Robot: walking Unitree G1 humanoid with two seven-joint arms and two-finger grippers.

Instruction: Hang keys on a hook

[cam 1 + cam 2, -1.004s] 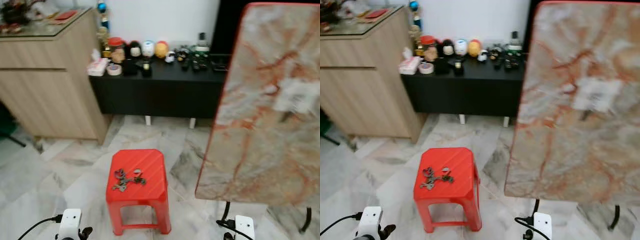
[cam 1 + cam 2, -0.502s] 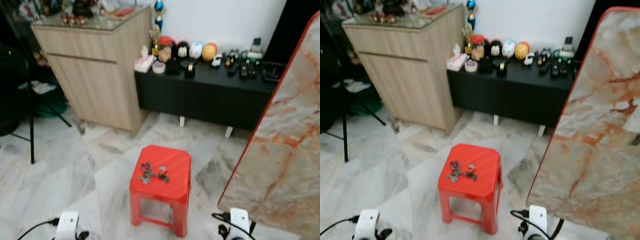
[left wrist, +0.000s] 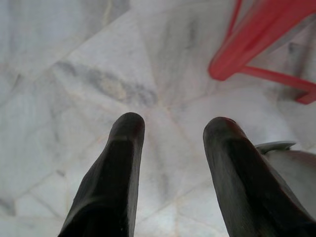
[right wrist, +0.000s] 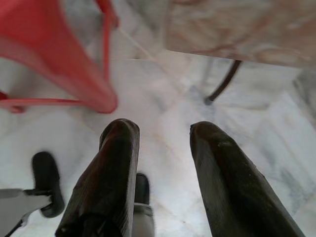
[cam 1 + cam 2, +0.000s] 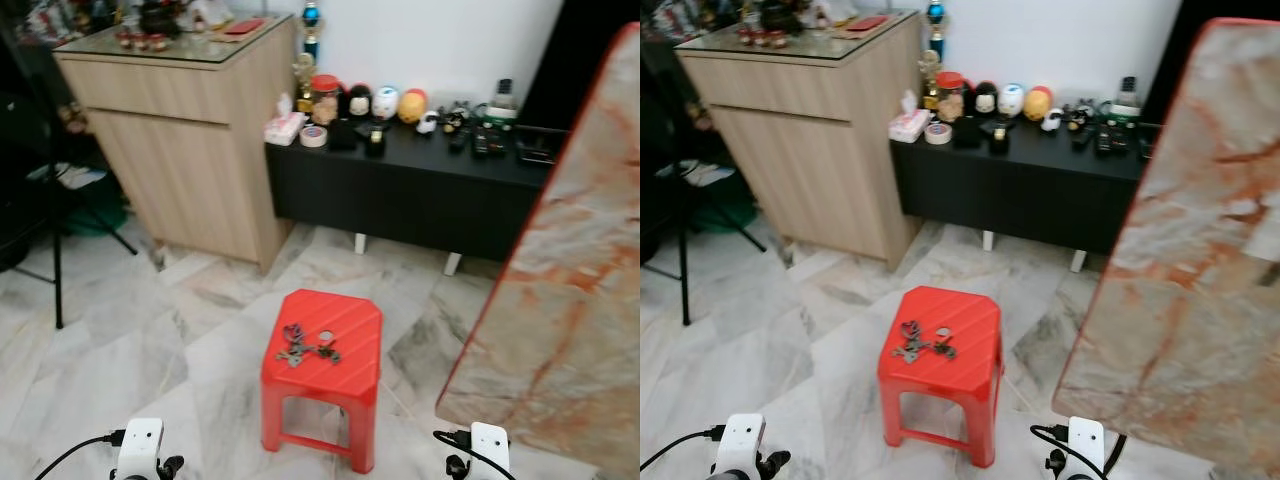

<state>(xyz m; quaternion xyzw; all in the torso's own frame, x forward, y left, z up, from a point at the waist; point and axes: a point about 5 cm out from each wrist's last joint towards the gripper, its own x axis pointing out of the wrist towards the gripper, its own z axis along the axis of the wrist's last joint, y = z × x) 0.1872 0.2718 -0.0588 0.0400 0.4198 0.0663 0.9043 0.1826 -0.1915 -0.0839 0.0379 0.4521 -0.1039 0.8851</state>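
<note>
The keys (image 5: 305,348) lie on the red stool (image 5: 345,375), ahead of and between the left end effector (image 3: 170,129) and right end effector (image 4: 160,132), both spread and empty above the floor. A hasty reach could knock them off.

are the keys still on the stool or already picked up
On the stool. The keys lie loose on the red stool; the left claw and right claw are open and empty above the floor.

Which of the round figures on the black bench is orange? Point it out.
The orange one stands at the right end of the row, beside the white and blue one; the one further left is black.
</note>
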